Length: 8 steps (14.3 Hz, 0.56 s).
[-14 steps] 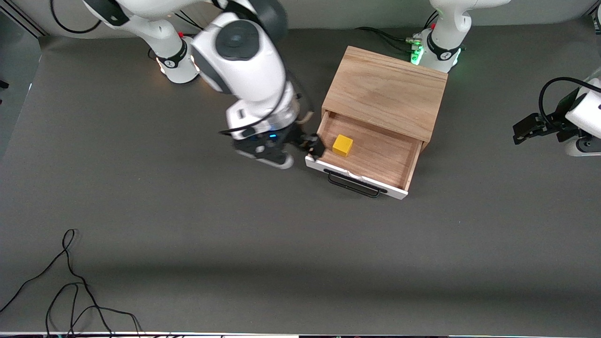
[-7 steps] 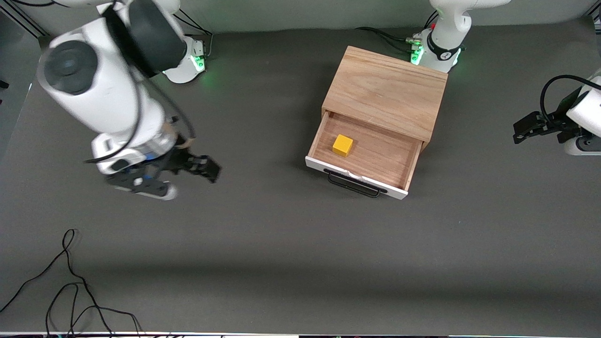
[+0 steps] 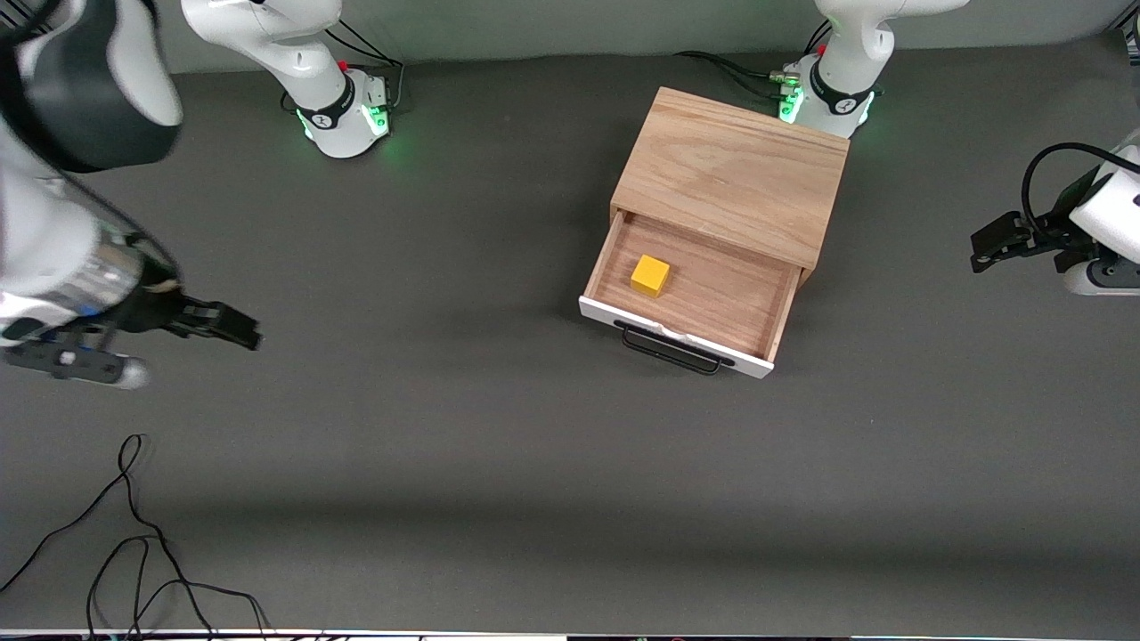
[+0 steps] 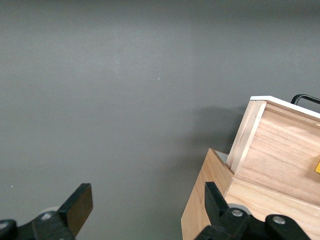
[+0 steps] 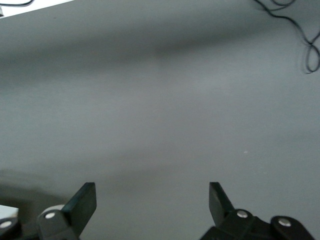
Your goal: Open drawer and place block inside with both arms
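The drawer (image 3: 704, 294) stands pulled out of the light oak cabinet (image 3: 735, 169), its white front and black bar handle (image 3: 670, 352) facing the front camera. The yellow block (image 3: 650, 275) lies on the drawer's wood floor, toward the right arm's end. My right gripper (image 3: 239, 331) is open and empty over bare table near the right arm's end, well apart from the drawer; its wrist view (image 5: 150, 202) shows mostly table. My left gripper (image 3: 982, 251) is open and empty at the left arm's end; its wrist view (image 4: 147, 205) shows the cabinet corner (image 4: 210, 200) and the drawer's side wall (image 4: 280, 155).
Loose black cables (image 3: 134, 534) lie on the grey table at the corner nearest the front camera, at the right arm's end; they also show in the right wrist view (image 5: 300, 35). The arm bases (image 3: 343, 116) (image 3: 828, 98) stand along the table's edge farthest from the front camera.
My right arm has swung away from the drawer's side toward its own end of the table, gripper empty. The block stays in the drawer. The left arm has not moved.
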{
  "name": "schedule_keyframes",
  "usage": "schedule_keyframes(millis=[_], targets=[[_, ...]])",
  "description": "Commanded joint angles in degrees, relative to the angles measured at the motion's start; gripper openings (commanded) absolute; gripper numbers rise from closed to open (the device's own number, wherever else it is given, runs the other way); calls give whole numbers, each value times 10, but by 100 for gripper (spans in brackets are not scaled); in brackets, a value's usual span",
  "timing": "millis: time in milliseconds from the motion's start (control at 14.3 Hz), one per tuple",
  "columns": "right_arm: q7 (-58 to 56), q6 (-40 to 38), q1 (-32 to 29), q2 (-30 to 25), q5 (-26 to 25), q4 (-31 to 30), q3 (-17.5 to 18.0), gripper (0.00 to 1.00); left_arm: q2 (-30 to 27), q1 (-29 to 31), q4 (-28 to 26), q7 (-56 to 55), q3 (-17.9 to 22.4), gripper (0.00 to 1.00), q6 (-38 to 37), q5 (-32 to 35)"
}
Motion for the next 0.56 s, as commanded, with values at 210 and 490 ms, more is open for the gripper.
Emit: schedule_keyframes(millis=[210,490], targets=[[-83,-24,8,-61,7,-64,-39,100,11,-10,17,3,9,100,-17,-3],[-88,-24,7,-56,-3,-61,-39,100,12,-10,17,2,9,100,-17,-3]])
